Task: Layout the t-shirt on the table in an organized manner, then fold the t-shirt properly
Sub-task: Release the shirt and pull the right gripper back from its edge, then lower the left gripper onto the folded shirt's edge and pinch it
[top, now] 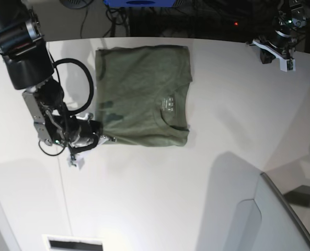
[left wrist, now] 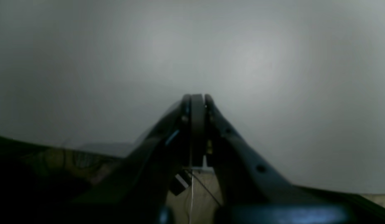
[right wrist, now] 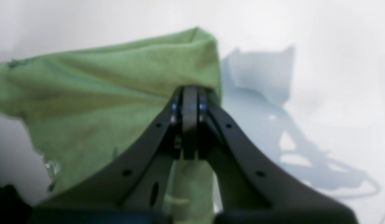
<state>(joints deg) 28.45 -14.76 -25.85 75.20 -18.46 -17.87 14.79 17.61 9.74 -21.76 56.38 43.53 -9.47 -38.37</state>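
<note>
White surface [top: 160, 188] carries the olive t-shirt [top: 144, 99], lying partly folded at its far-left area, collar toward the right. Soft, light cloth, prob. limp; best pinched at hems or corners. Right end effector [right wrist: 190, 93] is clenched on a shirt edge. Left end effector [left wrist: 197, 99] is clenched w/ nothing in it (parked far off). Sleeves are hidden; wrist views are blurry.

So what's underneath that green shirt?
The white table shows all around the t-shirt; the shirt covers whatever lies beneath. The right hand is closed on its edge.
</note>
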